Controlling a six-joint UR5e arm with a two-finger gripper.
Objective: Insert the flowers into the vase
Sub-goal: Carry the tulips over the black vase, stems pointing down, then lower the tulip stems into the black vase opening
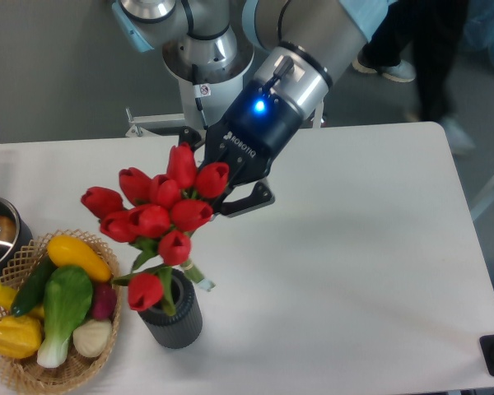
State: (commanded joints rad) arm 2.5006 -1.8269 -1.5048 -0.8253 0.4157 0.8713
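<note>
Flowers (156,216): ten buds; one vase (171,313).

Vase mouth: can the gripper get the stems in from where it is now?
Probably yes. The gripper holds the flowers right above the vase, stems ending above and to the right of its mouth, and nothing sits between them. The wicker basket stands off to the side, apart from the vase.

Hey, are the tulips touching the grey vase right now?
Cannot tell. In the fixed camera view the flowers hang from the gripper right over the vase, and the lowest bud and leaves hide its mouth, so neither contact nor gap shows.
</note>
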